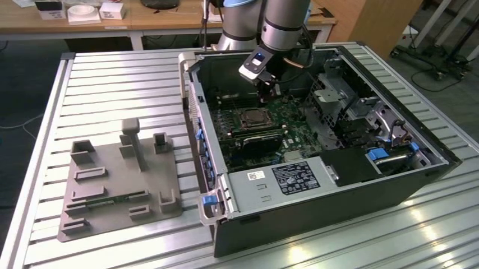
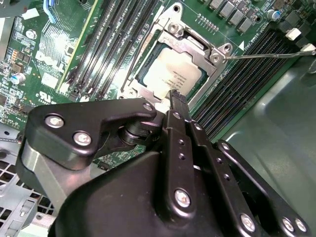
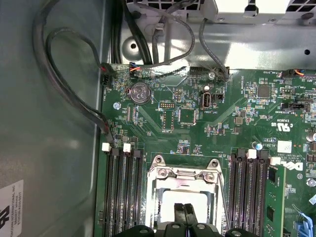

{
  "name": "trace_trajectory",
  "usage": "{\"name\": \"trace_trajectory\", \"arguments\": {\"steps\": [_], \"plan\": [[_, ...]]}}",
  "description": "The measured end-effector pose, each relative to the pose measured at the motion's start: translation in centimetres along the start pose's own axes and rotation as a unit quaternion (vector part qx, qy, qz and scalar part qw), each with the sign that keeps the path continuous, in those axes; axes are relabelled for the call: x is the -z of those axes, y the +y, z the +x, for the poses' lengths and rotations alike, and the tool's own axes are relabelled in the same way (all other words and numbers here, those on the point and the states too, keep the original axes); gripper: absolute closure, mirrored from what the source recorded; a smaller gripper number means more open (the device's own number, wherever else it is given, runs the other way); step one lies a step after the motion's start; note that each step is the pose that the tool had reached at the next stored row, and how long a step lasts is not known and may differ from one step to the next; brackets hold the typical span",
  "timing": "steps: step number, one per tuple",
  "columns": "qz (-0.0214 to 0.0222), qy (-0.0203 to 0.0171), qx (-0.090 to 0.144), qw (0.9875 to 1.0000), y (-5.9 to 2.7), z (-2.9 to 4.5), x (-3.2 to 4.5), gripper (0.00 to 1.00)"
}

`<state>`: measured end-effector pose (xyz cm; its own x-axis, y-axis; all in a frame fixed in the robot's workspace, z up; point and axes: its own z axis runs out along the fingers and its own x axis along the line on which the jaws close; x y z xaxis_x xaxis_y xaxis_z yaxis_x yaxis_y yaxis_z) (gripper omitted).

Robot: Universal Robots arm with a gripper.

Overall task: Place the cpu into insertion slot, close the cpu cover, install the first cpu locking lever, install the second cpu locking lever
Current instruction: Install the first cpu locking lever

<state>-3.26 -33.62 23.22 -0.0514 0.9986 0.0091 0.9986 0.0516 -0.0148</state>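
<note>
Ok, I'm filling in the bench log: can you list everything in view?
table: one, silver, slatted, under the case and tray
computer case: one, black, open, on the table
fixture tray: one, grey, at the exterior view's left of the case
circuit board: one, green, inside the case
cpu cover: one, silver frame, closed on the board
cpu: one, silver-grey, in the cover's window
locking levers: two, thin silver rods, one sticking out from the cover's corner, one along its other side
memory slots: two banks, black, flanking the cover
cables: several, dark, along the case wall
arm: one, grey, over the case
pincer: one, black, shut, at the cover's edge
</note>
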Motion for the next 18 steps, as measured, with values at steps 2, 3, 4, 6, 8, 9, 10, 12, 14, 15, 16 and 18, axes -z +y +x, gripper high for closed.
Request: {"name": "trace_trajectory", "arguments": {"steps": [2, 3, 4, 6, 8, 9, 10, 12, 14, 15, 16, 18], "plan": [[0.0000, 0.0000, 0.000, 1.0000, 0.00, 0.00, 0.00, 0.90], [0.0000, 0.0000, 0.000, 1.0000, -0.03, 0.00, 0.00, 0.90], [0.0000, 0.0000, 0.000, 1.0000, -0.08, 0.00, 0.00, 0.90], [0.0000, 0.0000, 0.000, 1.0000, -0.17, 0.01, -0.01, 0.90], [0.0000, 0.0000, 0.000, 1.0000, -0.33, 0.02, -0.02, 0.90], [0.0000, 0.0000, 0.000, 1.0000, -0.45, 0.02, -0.02, 0.90], [0.0000, 0.0001, 0.000, 1.0000, -0.59, 0.03, -0.03, 0.90], [0.0000, 0.0000, 0.000, 1.0000, -0.90, 0.04, -0.03, 0.90], [0.0000, 0.0000, 0.000, 1.0000, -1.16, 0.06, -0.04, 0.90], [0.0000, -0.0002, 0.000, 1.0000, -1.26, 0.07, -0.04, 0.90], [0.0000, -0.0003, 0.000, 1.0000, -1.35, 0.07, -0.04, 0.90], [0.0000, -0.0005, 0.000, 1.0000, -1.53, 0.08, -0.03, 0.90]]}}
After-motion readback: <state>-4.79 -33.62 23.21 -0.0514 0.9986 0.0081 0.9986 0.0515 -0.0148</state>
